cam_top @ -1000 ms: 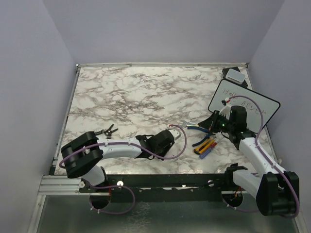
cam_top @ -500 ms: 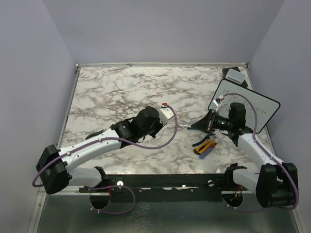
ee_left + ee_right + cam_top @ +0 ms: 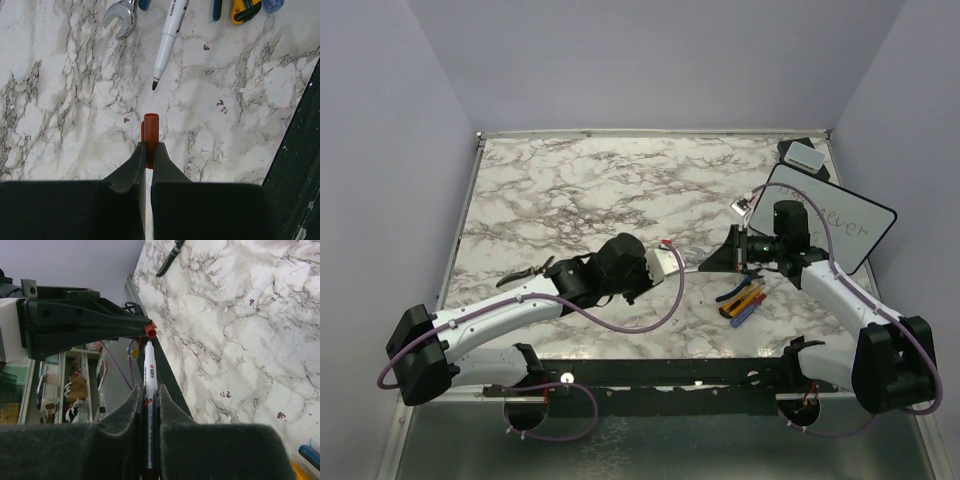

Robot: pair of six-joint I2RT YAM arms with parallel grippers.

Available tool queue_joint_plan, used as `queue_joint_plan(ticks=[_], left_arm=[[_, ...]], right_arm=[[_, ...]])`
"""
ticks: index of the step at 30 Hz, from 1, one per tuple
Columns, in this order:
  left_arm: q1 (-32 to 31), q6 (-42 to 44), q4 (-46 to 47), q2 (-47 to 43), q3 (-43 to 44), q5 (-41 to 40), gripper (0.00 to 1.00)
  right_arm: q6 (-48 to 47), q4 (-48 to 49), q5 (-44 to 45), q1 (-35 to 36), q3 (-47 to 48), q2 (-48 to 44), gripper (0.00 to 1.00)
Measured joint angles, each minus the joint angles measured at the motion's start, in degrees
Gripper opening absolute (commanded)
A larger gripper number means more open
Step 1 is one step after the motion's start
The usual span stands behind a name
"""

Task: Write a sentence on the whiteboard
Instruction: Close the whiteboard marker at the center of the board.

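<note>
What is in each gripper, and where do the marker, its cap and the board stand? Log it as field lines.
left gripper: shut on small red plastic cap
right gripper: shut on white-barrelled marker pen, tip bare
cap and tip: apart, roughly in line
board: black-framed white rectangular whiteboard, far right of the table, faint handwriting on it
surface: grey-veined marble table
loose items: coloured hand tools beside the right arm

— What did the arms look like?
— The left arm (image 3: 495, 313) and the right arm (image 3: 840, 297) had white links between bulky black joint housings.
— Any cables?
— A thin purple cable (image 3: 681, 287) looped along each arm. The jaws were matte black and wedge-shaped.
</note>
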Motion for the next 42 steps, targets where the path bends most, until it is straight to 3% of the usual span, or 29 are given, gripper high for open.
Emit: queue_joint_plan(ticks=[10,21,42], left_arm=[[-3.93,-0.39,-1.31,-2.82,-3.37,0.59,0.00],[-4.00,-0.74,-1.55,-3.98,-3.61,0.57,0.00],[-4.02,-0.92,-1.55,-4.83,-3.61,0.85,0.00]], right_arm=[[-3.39,-5.38,-1.01,2.34,2.08,2.32,0.01],[-6.80,-9.38,-1.11,6.25,3.78,4.59,0.01],[-7.74,-10.45,-1.11,6.38,3.82,5.35,0.01]])
